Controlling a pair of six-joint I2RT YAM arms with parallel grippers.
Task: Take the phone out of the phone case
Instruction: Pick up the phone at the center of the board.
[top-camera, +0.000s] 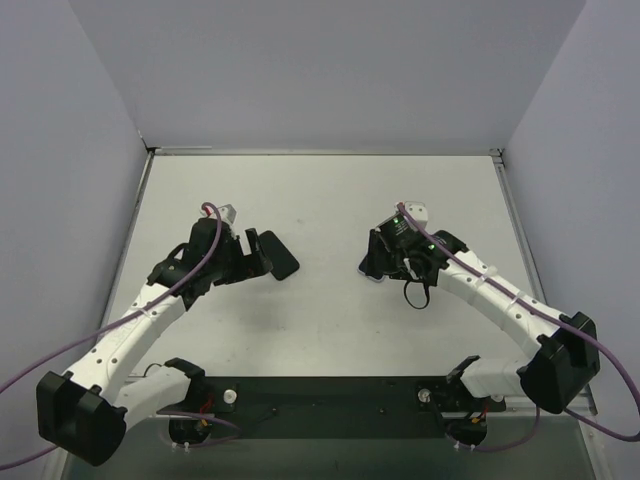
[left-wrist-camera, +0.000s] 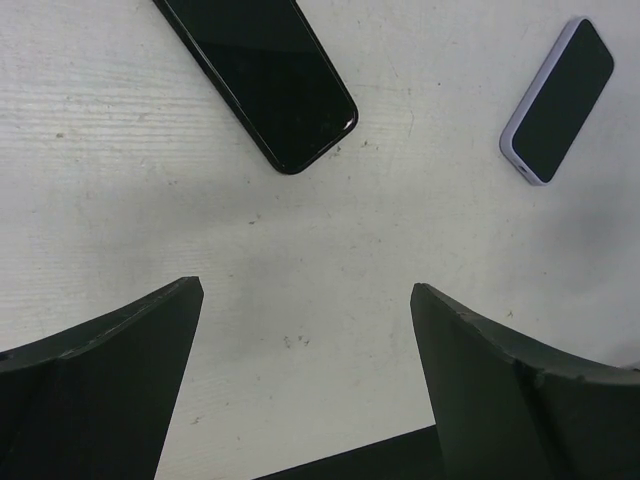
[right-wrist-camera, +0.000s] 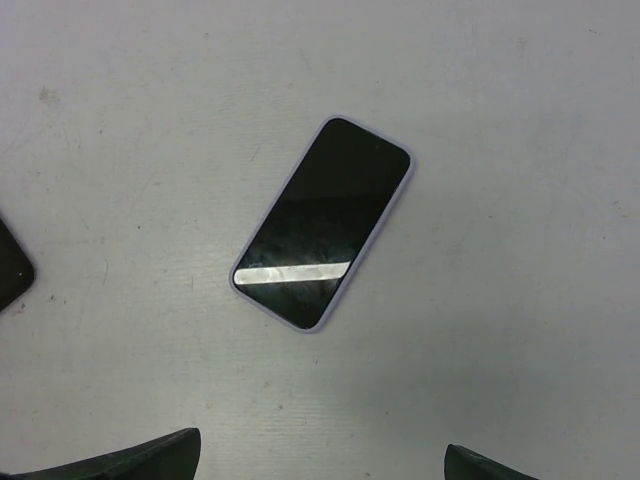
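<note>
- White bench (top-camera: 320, 190): scuffed, speckled, boxed in by grey walls left, back and right. Plenty of bare room across the far half and in the gap between the two hands.
- Left arm (top-camera: 140, 320): reaching forward and inward from the near-left base, purple cable looped along it, wrist tipped down at the bench.
- Right arm (top-camera: 505, 305): mirrored from the near-right base, bent inward, wrist likewise tipped down.
- Left hand (left-wrist-camera: 305, 290): released, dark fingers (left-wrist-camera: 100, 385) spread wide, nothing between them, hovering over bare bench just short of the black phone.
- Right hand (right-wrist-camera: 320, 445): released too, fingertips barely in at the bottom of the wrist view and far apart, poised above the cased phone without touching it.
- Black phone (left-wrist-camera: 262, 75): flat, glossy face up, diagonal, rounded corners. Left of centre on the bench, well apart from the cased one. Cannot tell whether cased or bare.
- Phone (right-wrist-camera: 322, 225): dark glass face up, bright streak of glare across the lower end, flat and diagonal, right of centre on the bench, seated in its case. Mostly hidden under the right hand from the top camera.
- Phone case (left-wrist-camera: 511, 150): pale lavender, seen as a thin rounded rim all round the screen, snug, no corner lifted. Bare bench on every side, no wall or bench edge close.
</note>
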